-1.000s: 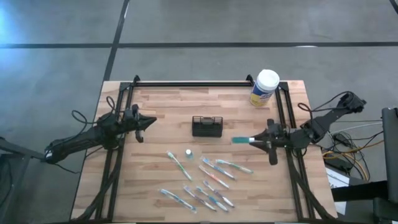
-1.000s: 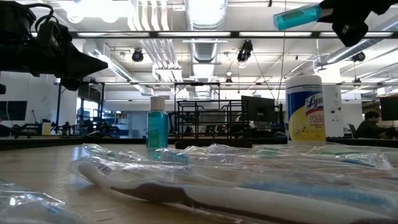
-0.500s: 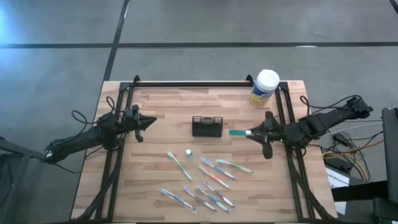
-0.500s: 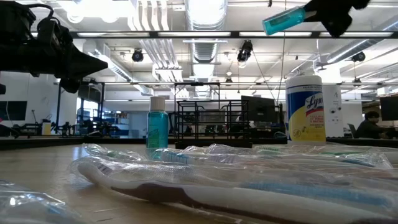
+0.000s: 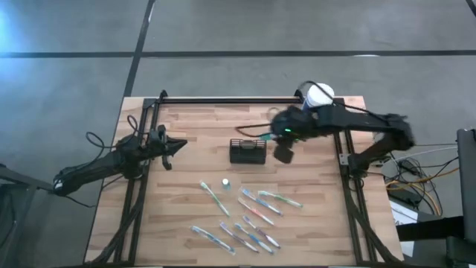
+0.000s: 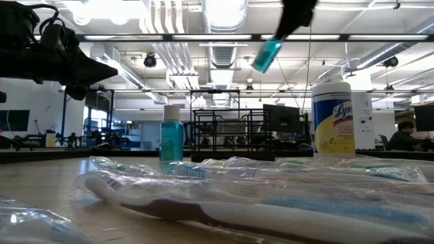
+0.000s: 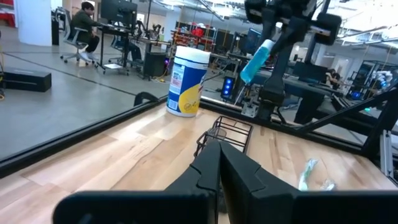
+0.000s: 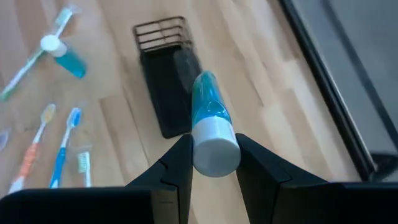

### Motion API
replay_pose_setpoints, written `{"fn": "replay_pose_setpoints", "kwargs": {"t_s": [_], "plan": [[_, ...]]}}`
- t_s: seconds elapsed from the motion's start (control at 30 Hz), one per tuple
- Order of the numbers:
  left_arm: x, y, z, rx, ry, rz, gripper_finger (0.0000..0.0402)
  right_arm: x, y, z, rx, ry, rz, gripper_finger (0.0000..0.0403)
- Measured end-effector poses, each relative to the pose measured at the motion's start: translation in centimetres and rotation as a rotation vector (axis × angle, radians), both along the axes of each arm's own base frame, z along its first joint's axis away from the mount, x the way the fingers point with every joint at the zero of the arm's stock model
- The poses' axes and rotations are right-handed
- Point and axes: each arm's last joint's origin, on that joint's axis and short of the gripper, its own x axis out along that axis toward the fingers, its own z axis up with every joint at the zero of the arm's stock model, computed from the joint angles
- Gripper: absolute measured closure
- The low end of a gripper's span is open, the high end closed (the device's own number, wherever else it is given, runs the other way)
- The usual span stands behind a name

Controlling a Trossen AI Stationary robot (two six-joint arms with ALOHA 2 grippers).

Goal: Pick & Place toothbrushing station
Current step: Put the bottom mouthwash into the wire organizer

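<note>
High view: the right gripper [image 5: 281, 141] hangs just beside the right end of the black mesh caddy [image 5: 248, 152], mid-table; a second ago it was out at the table's right edge, so the arm has swung in. The blue bottle it carries is hard to make out here. The left gripper [image 5: 172, 147] waits near the left rail, as before.

Low view: the caddy [image 6: 226, 133] stands behind a second blue bottle [image 6: 171, 139]. Above it the carried bottle [image 6: 267, 54] tilts nose-down — earlier it lay nearly level, farther right. The arm holding it is cut off at the top.

Left wrist view: the fingers [image 7: 214, 174] are pressed together, gripping nothing.

Right wrist view: the fingers [image 8: 173, 168] clamp the bottle [image 8: 210, 127] at its white cap, over the caddy [image 8: 165, 78].
</note>
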Motion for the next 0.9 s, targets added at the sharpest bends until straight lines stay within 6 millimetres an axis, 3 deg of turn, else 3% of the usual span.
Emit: {"fn": "replay_pose_setpoints", "kwargs": {"t_s": [0.17,0.37,0.47,0.57,0.7,0.9], "plan": [[0.0,0.0,0.0,0.001,0.002,0.000,0.0390,5.0,-0.6,0.5,-0.003,0.153,0.074,0.0310],[0.0,0.0,0.0,0.002,0.003,0.000,0.0390,10.0,-0.9,-0.9,-0.006,0.308,0.114,0.0310],[0.0,0.0,0.0,0.002,0.003,-0.001,0.0390,12.1,-0.9,-1.7,0.025,0.284,0.155,0.0310],[0.0,0.0,0.0,0.005,0.003,0.000,0.0390,12.5,-0.9,-2.5,0.132,0.281,0.220,0.0310],[0.0,0.0,0.0,0.022,0.009,-0.001,0.0390,12.4,-1.5,-3.5,0.121,0.360,0.170,0.0310],[0.0,0.0,0.0,0.023,0.010,0.000,0.0390,12.6,-1.7,-3.4,0.101,0.336,0.163,0.0310]]}}
